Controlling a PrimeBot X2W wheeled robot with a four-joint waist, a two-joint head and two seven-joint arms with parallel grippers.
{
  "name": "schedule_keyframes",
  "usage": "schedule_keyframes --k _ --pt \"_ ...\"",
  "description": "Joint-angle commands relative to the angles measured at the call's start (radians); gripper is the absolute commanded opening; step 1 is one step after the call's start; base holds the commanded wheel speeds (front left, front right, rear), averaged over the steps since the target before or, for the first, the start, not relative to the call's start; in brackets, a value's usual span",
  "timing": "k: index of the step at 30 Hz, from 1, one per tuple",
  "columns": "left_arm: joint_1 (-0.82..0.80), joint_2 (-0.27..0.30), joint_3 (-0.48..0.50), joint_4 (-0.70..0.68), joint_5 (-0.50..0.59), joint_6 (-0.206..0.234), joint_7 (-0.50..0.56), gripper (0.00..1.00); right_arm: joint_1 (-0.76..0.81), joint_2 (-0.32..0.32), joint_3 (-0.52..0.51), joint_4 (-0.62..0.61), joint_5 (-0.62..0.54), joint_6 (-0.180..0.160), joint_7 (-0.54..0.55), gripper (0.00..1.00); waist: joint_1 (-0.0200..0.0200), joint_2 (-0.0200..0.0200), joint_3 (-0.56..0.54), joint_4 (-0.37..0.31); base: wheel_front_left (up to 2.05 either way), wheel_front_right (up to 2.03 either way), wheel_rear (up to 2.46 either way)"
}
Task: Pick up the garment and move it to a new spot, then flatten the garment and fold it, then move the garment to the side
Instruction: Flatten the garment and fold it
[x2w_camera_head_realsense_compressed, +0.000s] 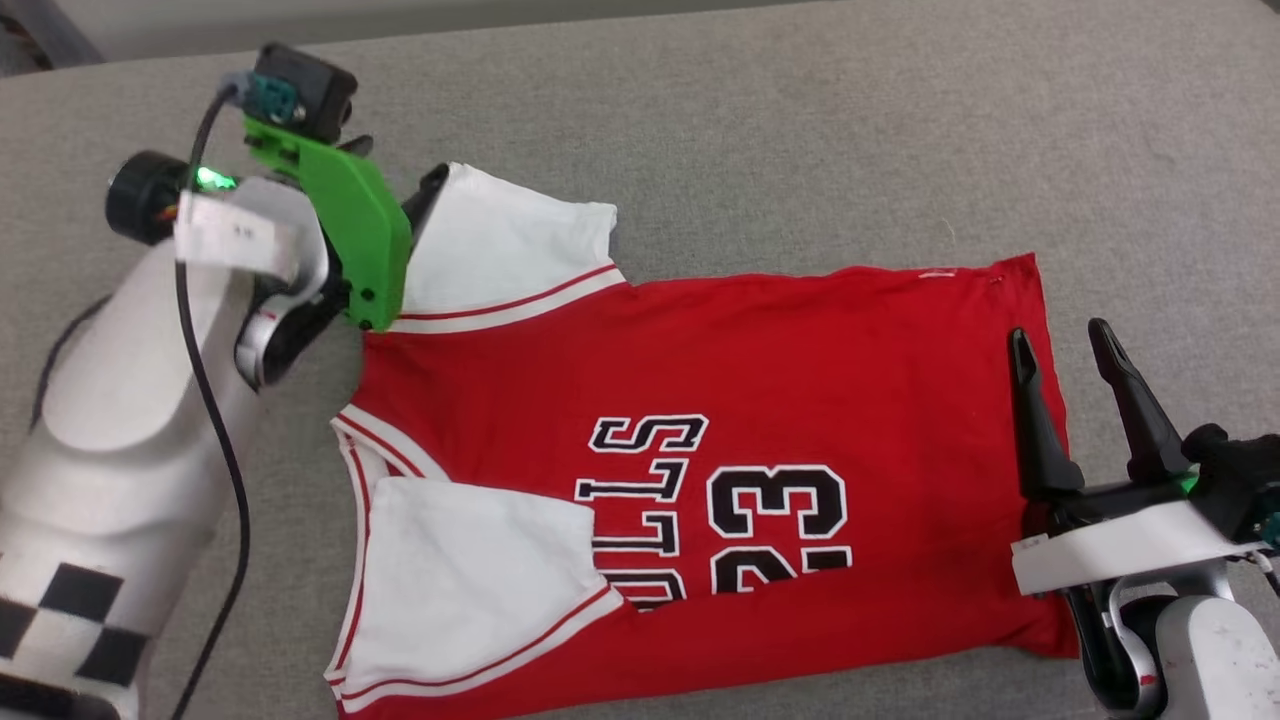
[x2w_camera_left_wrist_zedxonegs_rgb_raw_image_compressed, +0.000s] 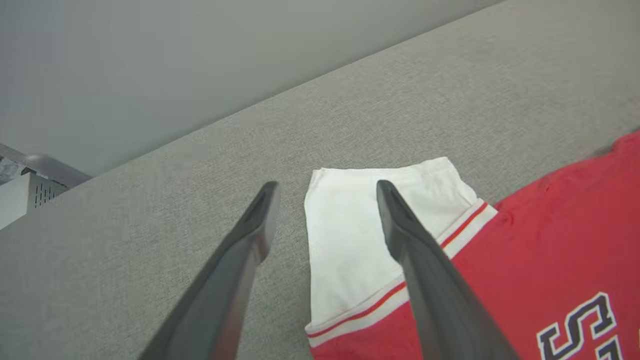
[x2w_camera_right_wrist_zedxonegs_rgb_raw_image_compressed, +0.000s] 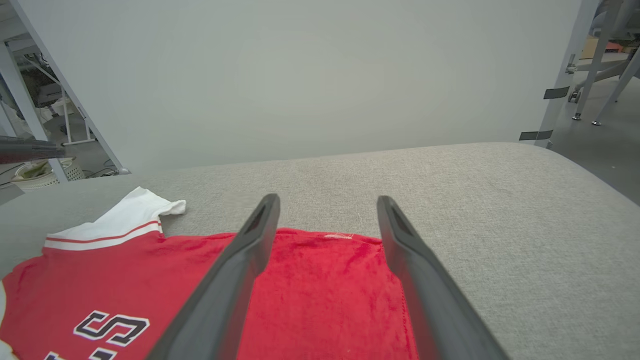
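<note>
Grey woven surface (x2w_camera_head_realsense_compressed: 800, 120) across whole head view, with plain pale wall (x2w_camera_right_wrist_zedxonegs_rgb_raw_image_compressed: 300, 75) behind it in right wrist view. Spread flat at centre of head view, printed side up: garment (x2w_camera_head_realsense_compressed: 760, 380), red, collar toward left of frame and hem (x2w_camera_head_realsense_compressed: 1035, 300) toward right, lettering (x2w_camera_head_realsense_compressed: 700, 500) therefore turned sideways. Lower white sleeve (x2w_camera_head_realsense_compressed: 470, 570) already folded inward onto chest and covering start of lettering; upper white sleeve (x2w_camera_head_realsense_compressed: 510, 250) lying outward on surface, not yet folded. Judged from this: flattening done, folding only begun, move to side not yet started. At upper left of head view, left gripper (x2w_camera_left_wrist_zedxonegs_rgb_raw_image_compressed: 326, 187), mostly hidden there behind green mount (x2w_camera_head_realsense_compressed: 345, 215). In left wrist view spread wide and empty, with fingers (x2w_camera_left_wrist_zedxonegs_rgb_raw_image_compressed: 250, 240) placed one over bare surface and one over upper white sleeve, sleeve edge between them. Probably placed so in order to close on that edge and bring it over chest like lower one. At lower right of head view, right gripper (x2w_camera_head_realsense_compressed: 1060, 332), also wide apart and holding nothing, one finger above red cloth, other beyond hem. Not touching cloth but hovering clear over it. Likely reason for this place: readiness to pin or take hem during work at collar end.
</note>
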Motion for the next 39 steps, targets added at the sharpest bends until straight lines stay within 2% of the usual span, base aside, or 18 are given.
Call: schedule_keyframes --k 1,7,10,18,24,25,26,27,31,39 --pt "-0.057 0.016 -0.014 0.036 -0.018 -0.005 0.054 1.0 -0.026 0.003 0.011 0.006 -0.004 -0.001 -0.011 1.0 -0.0001 -0.0001 0.083 -0.069 0.0 0.0 0.0" --pt "-0.188 0.025 -0.075 0.155 -0.124 -0.007 0.253 1.0 -0.054 0.014 0.047 0.027 -0.001 -0.001 -0.032 1.0 -0.0001 -0.0001 0.13 -0.106 0.0 0.0 0.0" --pt "-0.225 0.034 -0.096 0.195 -0.158 -0.007 0.305 1.0 -0.065 0.014 0.059 0.036 0.002 -0.001 -0.04 1.0 -0.0001 -0.0001 0.148 -0.118 0.0 0.0 0.0" --pt "-0.284 0.064 -0.135 0.289 -0.168 -0.007 0.275 1.0 -0.091 0.01 0.095 0.062 0.012 -0.001 -0.048 1.0 -0.0001 -0.0001 0.185 -0.151 0.0 0.0 0.0" --pt "-0.31 0.061 -0.158 0.353 -0.179 -0.007 0.272 1.0 -0.105 0.012 0.107 0.066 0.017 -0.001 -0.055 1.0 -0.0001 -0.0001 0.208 -0.159 0.0 0.0 0.0" --pt "-0.31 0.058 -0.158 0.367 -0.188 -0.007 0.283 0.88 -0.108 0.011 0.108 0.067 0.018 -0.001 -0.055 1.0 -0.0001 -0.0001 0.21 -0.159 0.0 0.0 0.0" --pt "-0.309 0.053 -0.159 0.381 -0.2 -0.007 0.302 0.04 -0.11 0.011 0.109 0.068 0.018 -0.001 -0.056 1.0 -0.0001 -0.0001 0.211 -0.159 0.0 0.0 0.0" --pt "-0.309 0.05 -0.159 0.392 -0.211 -0.007 0.317 0.0 -0.112 0.01 0.109 0.069 0.018 -0.001 -0.057 1.0 -0.0001 -0.0001 0.211 -0.158 0.0 0.0 0.0" --pt "-0.306 0.037 -0.152 0.413 -0.249 -0.007 0.345 0.0 -0.116 0.006 0.102 0.074 0.018 -0.001 -0.057 1.0 -0.0001 -0.0001 0.202 -0.149 0.0 0.0 0.0" --pt "-0.27 -0.012 -0.099 0.399 -0.317 -0.007 0.217 0.0 -0.111 -0.025 0.082 0.076 0.017 -0.001 -0.018 1.0 -0.0001 -0.0001 0.124 -0.109 0.0 0.0 0.0"
